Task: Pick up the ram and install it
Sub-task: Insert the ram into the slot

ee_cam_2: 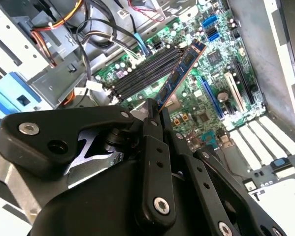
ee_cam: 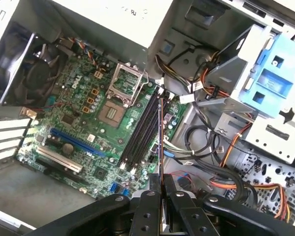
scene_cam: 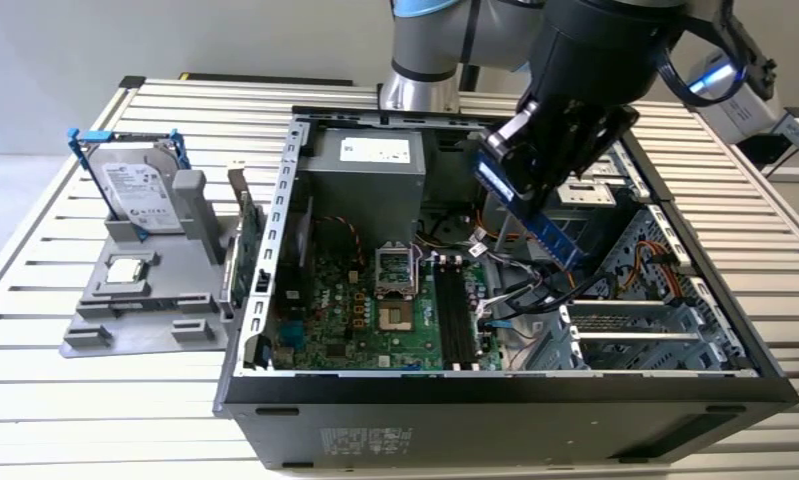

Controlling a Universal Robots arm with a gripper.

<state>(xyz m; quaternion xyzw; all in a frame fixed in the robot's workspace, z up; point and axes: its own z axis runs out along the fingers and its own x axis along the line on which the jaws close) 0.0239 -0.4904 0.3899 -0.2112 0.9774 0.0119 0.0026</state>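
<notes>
Pinching the ram (ee_cam_2: pixel 180 73), claw (ee_cam: pixel 159 186) poised over the open computer case (scene_cam: pixel 506 400), ram clear of the black memory slots (ee_cam: pixel 137 132).

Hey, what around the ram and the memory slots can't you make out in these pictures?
1. Held end of the ram: hidden by the gripper in the second wrist view.
2. The ram's faces: edge-on in the first wrist view, chips unseen.
3. Latches of the memory slots: too small in any view to tell open or closed.
</notes>
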